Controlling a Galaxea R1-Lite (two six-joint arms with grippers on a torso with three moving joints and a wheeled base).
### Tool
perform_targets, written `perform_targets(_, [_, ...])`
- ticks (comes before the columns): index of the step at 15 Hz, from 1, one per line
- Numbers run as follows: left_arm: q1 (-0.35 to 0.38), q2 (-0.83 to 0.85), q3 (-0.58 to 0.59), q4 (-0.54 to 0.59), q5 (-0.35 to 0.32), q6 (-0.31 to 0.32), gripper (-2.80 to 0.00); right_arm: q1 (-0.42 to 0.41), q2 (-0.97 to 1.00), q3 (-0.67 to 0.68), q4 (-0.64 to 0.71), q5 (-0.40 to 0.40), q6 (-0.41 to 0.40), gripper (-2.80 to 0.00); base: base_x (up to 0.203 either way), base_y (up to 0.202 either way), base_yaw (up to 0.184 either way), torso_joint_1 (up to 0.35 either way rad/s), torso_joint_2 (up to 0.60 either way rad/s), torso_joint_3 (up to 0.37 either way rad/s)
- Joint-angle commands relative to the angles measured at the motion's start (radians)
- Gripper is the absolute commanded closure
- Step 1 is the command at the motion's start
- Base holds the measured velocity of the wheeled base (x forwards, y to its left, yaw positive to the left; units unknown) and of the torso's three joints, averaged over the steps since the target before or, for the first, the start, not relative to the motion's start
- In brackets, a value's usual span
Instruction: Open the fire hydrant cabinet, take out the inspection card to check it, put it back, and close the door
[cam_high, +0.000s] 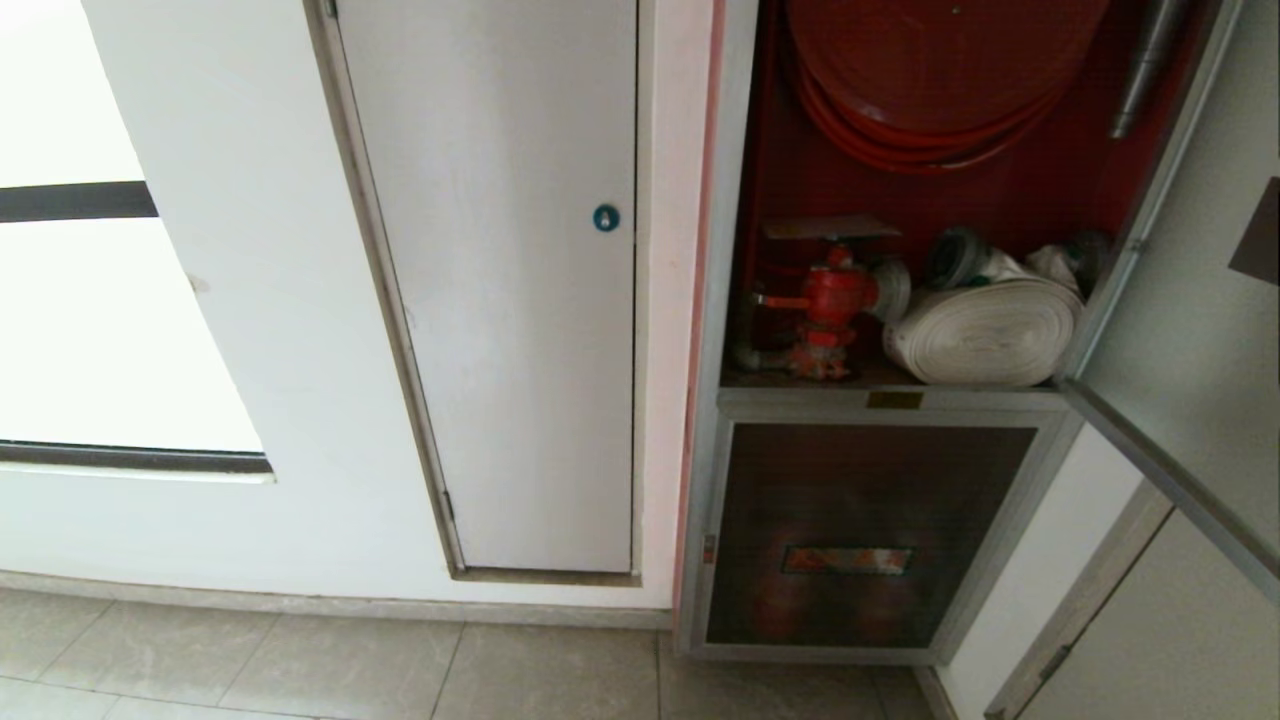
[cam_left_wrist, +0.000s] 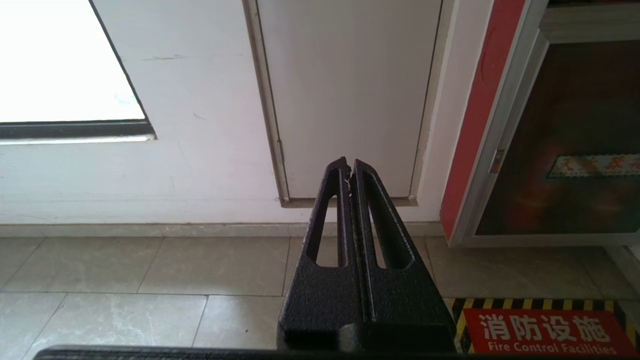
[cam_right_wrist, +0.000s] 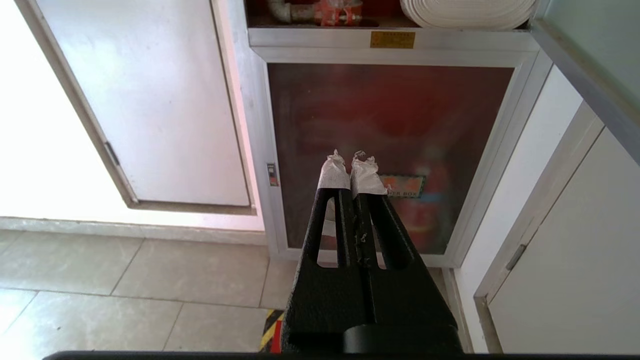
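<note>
The cabinet (cam_high: 716, 330) fills the frame's right, its door (cam_high: 1190, 330) swung wide at far right, both pincers (cam_left_wrist: 349, 167) (cam_right_wrist: 350, 162) pressed together low; a pale card lies on the red valve, so reaching risks snagging the coiled hose (cam_high: 985, 330).

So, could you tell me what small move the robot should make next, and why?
Probably reach the right gripper up toward the open cabinet. The door already stands swung out to the right, both grippers are shut and empty down by the lower panel, and the card shows on top of the red valve, so it likely has to be taken out first.
</note>
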Motion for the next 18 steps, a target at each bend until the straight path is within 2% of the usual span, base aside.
perform_targets(1, [0.000,0.000,0.000,0.000,0.000,0.000,0.00,0.000,0.001,-0.014,0.002,0.001,0.001,0.00,0.000,0.000,0.000,0.000,0.00,0.000])
perform_targets(5, [0.000,0.000,0.000,0.000,0.000,0.000,0.00,0.000,0.098,-0.172,0.034,-0.008,0.003,0.00,0.000,0.000,0.000,0.000,0.00,0.000])
perform_targets(9, [0.000,0.000,0.000,0.000,0.000,0.000,0.00,0.000,0.291,-0.320,0.028,-0.104,0.000,0.00,0.000,0.000,0.000,0.000,0.00,0.000])
perform_targets(13, [0.000,0.000,0.000,0.000,0.000,0.000,0.00,-0.001,0.471,-0.404,-0.072,-0.291,-0.003,0.00,0.000,0.000,0.000,0.000,0.00,0.000])
perform_targets(18, [0.000,0.000,0.000,0.000,0.000,0.000,0.00,-0.005,0.586,-0.433,-0.246,-0.602,-0.086,0.00,0.000,0.000,0.000,0.000,0.00,0.000])
